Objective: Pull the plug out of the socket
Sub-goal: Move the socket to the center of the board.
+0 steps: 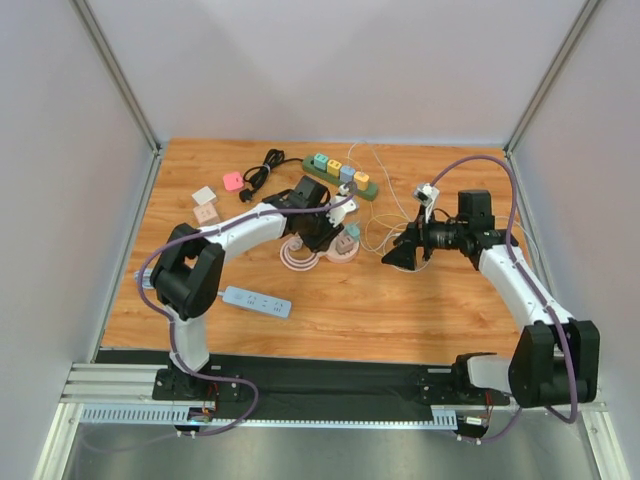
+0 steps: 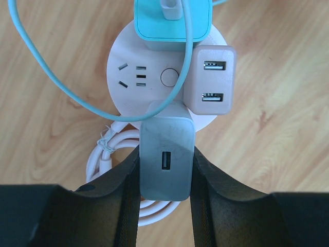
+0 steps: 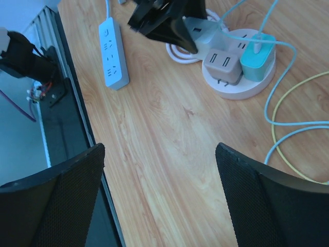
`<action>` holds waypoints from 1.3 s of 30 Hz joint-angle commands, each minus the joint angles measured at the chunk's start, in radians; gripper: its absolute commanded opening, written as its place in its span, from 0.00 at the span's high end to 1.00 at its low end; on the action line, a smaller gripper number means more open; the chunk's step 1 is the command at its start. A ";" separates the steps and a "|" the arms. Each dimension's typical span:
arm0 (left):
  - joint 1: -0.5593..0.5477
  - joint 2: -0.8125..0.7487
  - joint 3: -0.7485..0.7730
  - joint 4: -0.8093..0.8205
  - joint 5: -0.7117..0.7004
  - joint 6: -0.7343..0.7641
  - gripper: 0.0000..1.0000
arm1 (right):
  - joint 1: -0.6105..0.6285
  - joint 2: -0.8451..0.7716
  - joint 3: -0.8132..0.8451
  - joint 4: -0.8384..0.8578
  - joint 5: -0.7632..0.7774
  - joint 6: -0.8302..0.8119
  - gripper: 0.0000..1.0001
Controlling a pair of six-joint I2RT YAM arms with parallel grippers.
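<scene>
A grey USB plug [image 2: 167, 136] stands at the left edge of a round white socket [image 2: 133, 72]. My left gripper [image 2: 166, 170] is shut on it, one black finger pressed against each side. Whether its pins are still seated is hidden. On the same socket sit a teal charger [image 2: 172, 25] with a teal cable and a beige two-port charger [image 2: 211, 80]. From above, the left gripper [image 1: 320, 225] is over the socket [image 1: 343, 248]. My right gripper [image 3: 160, 149] hangs open over loose cables to the socket's right [image 1: 400, 255], holding nothing.
The socket's white cable lies coiled beside it [image 1: 297, 257]. A pale blue power strip [image 1: 256, 301] lies near the front. At the back are a green strip with coloured plugs [image 1: 342, 175], a black cable [image 1: 262, 168], a pink block [image 1: 233, 181] and beige cubes [image 1: 205, 205]. Loose cables [image 3: 288, 118] trail to the right.
</scene>
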 commanded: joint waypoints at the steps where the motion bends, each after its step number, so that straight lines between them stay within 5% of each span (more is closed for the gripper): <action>1: -0.036 -0.103 -0.107 0.065 -0.001 -0.091 1.00 | 0.012 0.051 -0.010 0.117 -0.056 0.192 0.13; 12: -0.112 -0.156 -0.249 0.118 -0.017 -0.344 1.00 | 0.150 0.285 0.043 0.186 -0.095 0.364 0.69; 20: -0.148 -0.183 -0.324 0.188 -0.046 -0.484 1.00 | 0.217 0.422 0.134 0.147 -0.151 0.399 0.99; 39: -0.224 -0.175 -0.290 0.105 -0.174 -0.525 1.00 | 0.192 0.556 0.149 0.179 0.040 0.491 1.00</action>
